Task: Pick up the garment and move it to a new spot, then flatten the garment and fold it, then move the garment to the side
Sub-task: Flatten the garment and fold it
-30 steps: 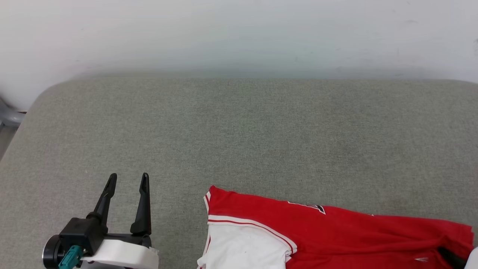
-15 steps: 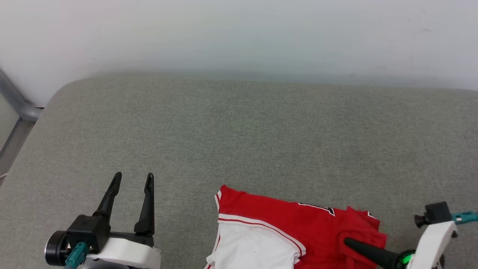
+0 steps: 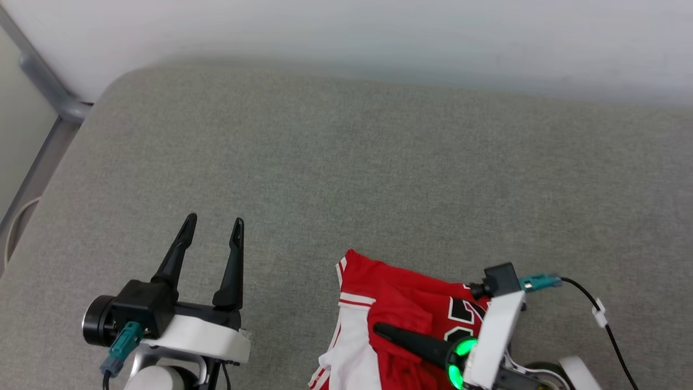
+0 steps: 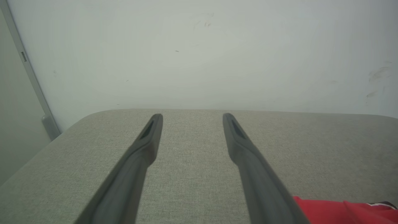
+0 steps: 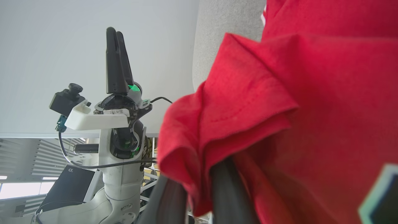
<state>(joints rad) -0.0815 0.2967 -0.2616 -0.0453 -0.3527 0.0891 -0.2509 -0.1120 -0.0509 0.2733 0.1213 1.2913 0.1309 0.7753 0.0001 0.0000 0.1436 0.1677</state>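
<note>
The red jersey [image 3: 400, 292] sits bunched at the lower centre-right of the head view on the grey cloth-covered bench [image 3: 346, 162]. Its white side panel trails toward the bottom edge, and part of the black number shows. The right gripper [image 3: 381, 330] reaches in from the lower right with its jaws clamped on a fold of the red cloth. In the right wrist view the fabric [image 5: 279, 93] drapes over both dark fingers. The left gripper [image 3: 214, 221] hovers at the lower left with its jaws wide apart and empty, well apart from the jersey. Its own wrist view catches just a strip of red [image 4: 335, 211] in the lower right corner.

The step in hand looks like folding the jersey, bringing its right end left over the rest. Only one fold is pinched, so the lift should be smooth and high enough that the hanging cloth clears the rest of the jersey rather than dragging it into a tighter heap. The jersey's own left part seems the best landing place. Laying the gripped end down flat there and then letting go would finish the fold. The left gripper is best held out of that path, ready to take an opposite edge for flattening.
</note>
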